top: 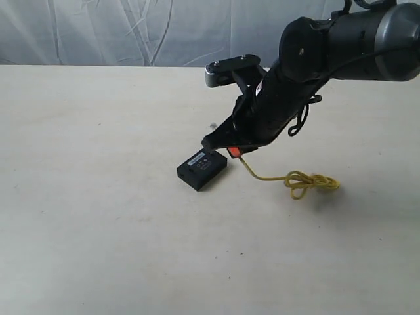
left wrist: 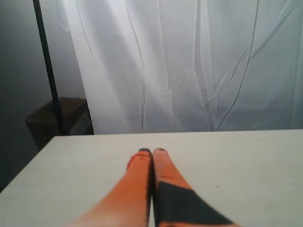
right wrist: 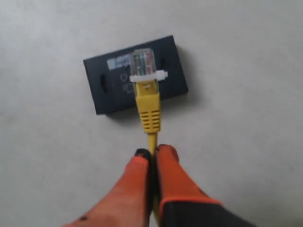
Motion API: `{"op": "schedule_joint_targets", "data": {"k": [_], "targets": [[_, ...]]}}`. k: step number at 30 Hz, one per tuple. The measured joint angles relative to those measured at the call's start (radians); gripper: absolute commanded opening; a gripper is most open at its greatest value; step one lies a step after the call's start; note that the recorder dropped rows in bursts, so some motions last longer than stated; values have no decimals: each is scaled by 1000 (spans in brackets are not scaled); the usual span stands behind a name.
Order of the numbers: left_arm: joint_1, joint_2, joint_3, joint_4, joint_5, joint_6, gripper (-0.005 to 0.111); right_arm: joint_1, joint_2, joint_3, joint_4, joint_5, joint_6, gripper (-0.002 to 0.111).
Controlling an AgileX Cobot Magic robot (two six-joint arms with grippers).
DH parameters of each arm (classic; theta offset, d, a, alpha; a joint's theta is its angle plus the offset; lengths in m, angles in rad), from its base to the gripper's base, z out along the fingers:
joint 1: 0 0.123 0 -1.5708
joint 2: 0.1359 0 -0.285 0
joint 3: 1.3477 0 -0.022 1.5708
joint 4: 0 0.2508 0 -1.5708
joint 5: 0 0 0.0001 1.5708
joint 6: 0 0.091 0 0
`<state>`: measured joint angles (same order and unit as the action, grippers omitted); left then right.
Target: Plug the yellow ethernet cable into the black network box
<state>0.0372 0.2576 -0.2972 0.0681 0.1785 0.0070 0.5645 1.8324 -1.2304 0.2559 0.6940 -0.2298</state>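
The black network box [top: 202, 168] lies flat on the table, pale label strip on top, also seen in the right wrist view [right wrist: 113, 92]. My right gripper [top: 234, 152] [right wrist: 152, 151] is shut on the yellow ethernet cable [right wrist: 151, 113] just behind its boot. The clear plug [right wrist: 143, 63] hangs over the box top. The rest of the cable trails right to a knotted loop [top: 310, 183]. My left gripper [left wrist: 152, 151] is shut on nothing, above bare table, away from the box.
The pale table [top: 98, 230] ends at a white curtain [top: 131, 29] at the back. In the left wrist view a dark pole [left wrist: 47, 71] and a brown box [left wrist: 57, 118] stand beyond the table's far corner.
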Motion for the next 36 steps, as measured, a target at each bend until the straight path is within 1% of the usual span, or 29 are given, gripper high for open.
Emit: {"op": "schedule_joint_targets", "data": {"k": [5, 10, 12, 14, 16, 21, 24, 27, 30, 36], "targets": [[0, 283, -138, -4, 6, 0, 0, 0, 0, 0, 4, 107, 0, -1], [0, 633, -281, -59, 30, 13, 0, 0, -21, 32, 7, 128, 0, -1], [0, 762, -348, -105, 68, 61, 0, 0, -35, 46, 7, 121, 0, -1], [0, 886, -431, -187, 113, 139, 0, 0, -45, 54, 7, 109, -3, -1], [-8, 1015, -522, -294, 163, 264, 0, 0, -46, 54, 7, 92, -30, -1], [-79, 1321, -755, -589, 280, 595, 0, 0, -43, 54, 7, 32, -114, -1], [-125, 1484, -890, -684, 371, 713, 0, 0, -15, 54, 7, 18, -163, -1], [-170, 1627, -1013, -711, 456, 748, 0, 0, 35, 54, 11, 18, -177, -1], [-216, 1747, -1090, -721, 524, 771, 0, 19, 69, 54, 11, 11, -182, -1], [-309, 1898, -1179, -723, 603, 815, 0, 98, 88, 54, -66, -17, -165, -1]]}}
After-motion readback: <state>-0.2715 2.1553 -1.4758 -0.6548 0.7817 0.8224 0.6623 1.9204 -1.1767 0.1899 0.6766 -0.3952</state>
